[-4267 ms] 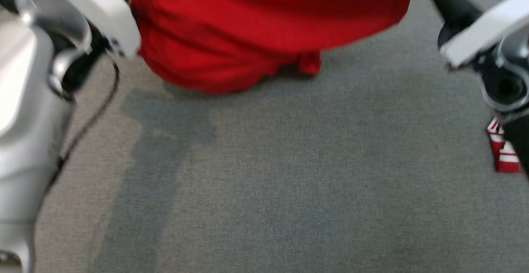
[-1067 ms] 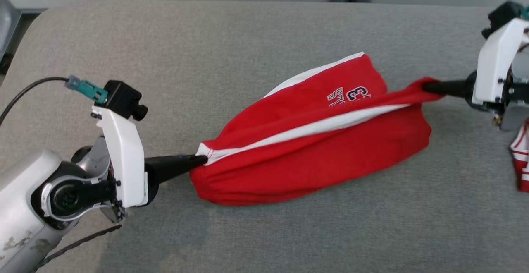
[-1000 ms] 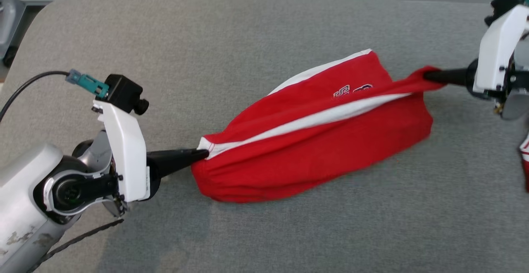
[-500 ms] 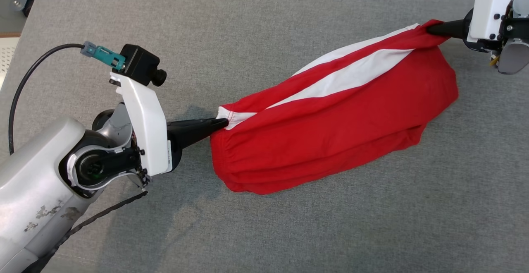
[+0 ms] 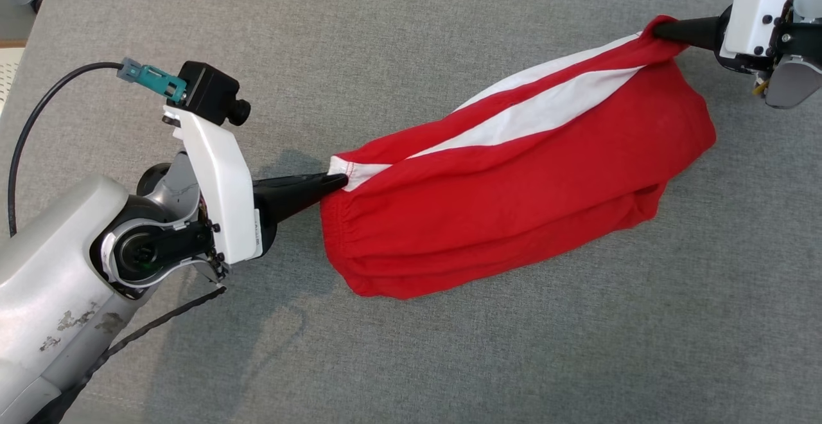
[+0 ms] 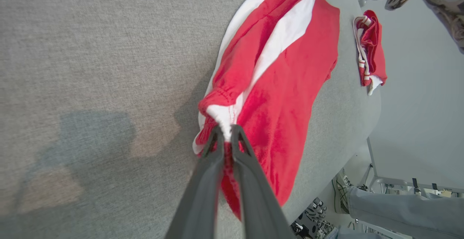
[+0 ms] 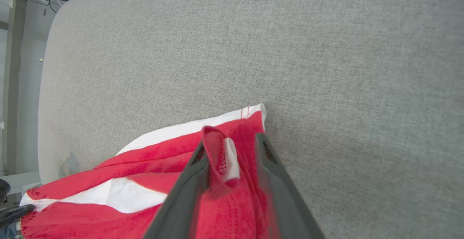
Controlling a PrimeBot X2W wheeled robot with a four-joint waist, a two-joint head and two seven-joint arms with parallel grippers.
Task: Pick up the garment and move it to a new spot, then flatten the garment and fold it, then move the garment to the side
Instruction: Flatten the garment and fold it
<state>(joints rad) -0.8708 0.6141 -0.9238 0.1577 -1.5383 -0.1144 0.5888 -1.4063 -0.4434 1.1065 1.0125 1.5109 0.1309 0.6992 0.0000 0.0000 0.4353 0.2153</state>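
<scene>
The garment (image 5: 514, 199), red shorts with a white side stripe, lies stretched in a bunched band across the grey table between my two grippers. My left gripper (image 5: 340, 182) is shut on its white-edged left corner, pinched at the fingertips (image 6: 224, 132). At the upper right, my right gripper (image 5: 658, 29) reaches the other end. In the right wrist view its jaws stand apart (image 7: 232, 145): a fold of the red hem (image 7: 217, 152) leans on the left finger, with a gap to the right one.
The grey fabric-covered table (image 5: 449, 360) spreads all around the garment. A second red and white striped piece of clothing (image 6: 369, 50) lies near the table's edge beyond my right arm. A person's grey trouser leg and shoe (image 6: 398, 206) stand beside the table.
The head camera has tipped down, so the whole picture has shifted. The garment, first held up high, has come down onto the table. My right jaws have parted from the hem; the left grip is unchanged.
</scene>
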